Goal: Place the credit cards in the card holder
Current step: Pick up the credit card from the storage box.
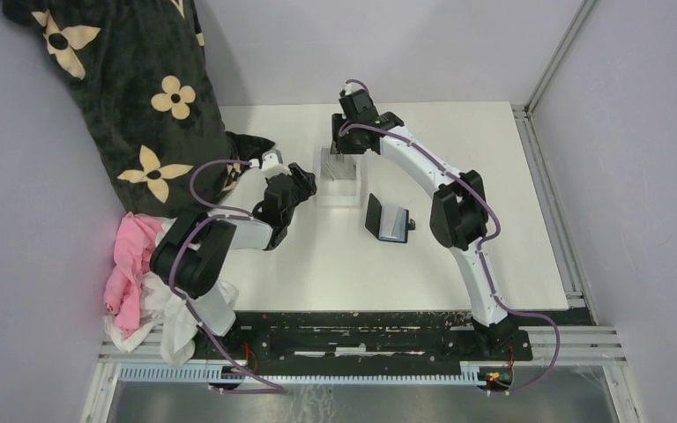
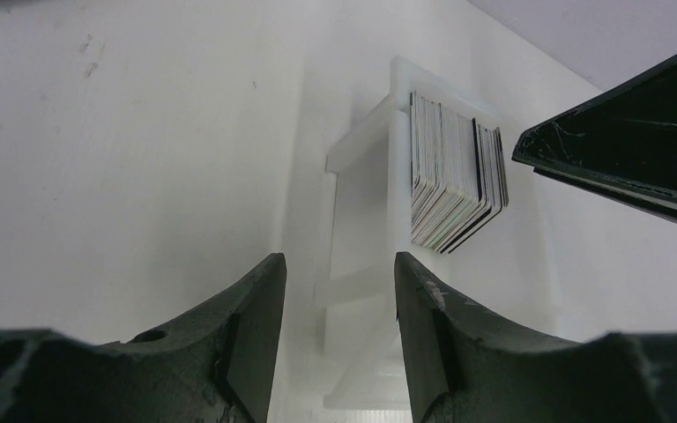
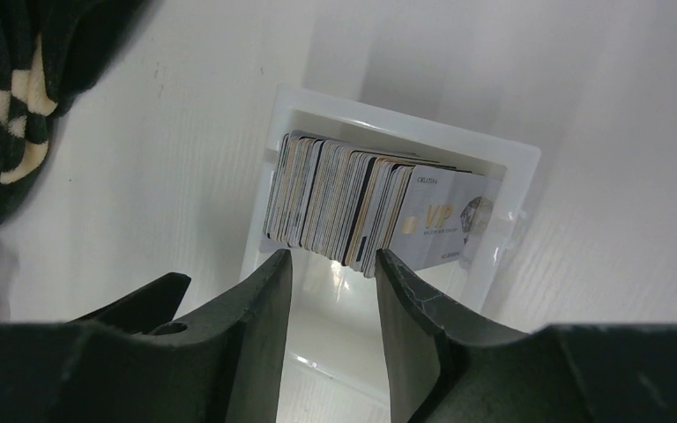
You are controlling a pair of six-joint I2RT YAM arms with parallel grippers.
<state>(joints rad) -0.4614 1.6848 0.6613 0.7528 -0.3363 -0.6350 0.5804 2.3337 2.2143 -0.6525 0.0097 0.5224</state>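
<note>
Black floral cloth at the table's far-left corner; left gripper, jaws released, just beside clear tray, long axis near-to-far; credit cards stacked on edge at its far end under right gripper, jaws parted; card holder open mid-table, well apart from the right edge.

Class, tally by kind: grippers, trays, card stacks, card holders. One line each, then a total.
Grippers: 2, the left gripper and the right gripper
Trays: 1, the clear tray
Card stacks: 1, the credit cards
Card holders: 1, the card holder
Total: 5
</note>
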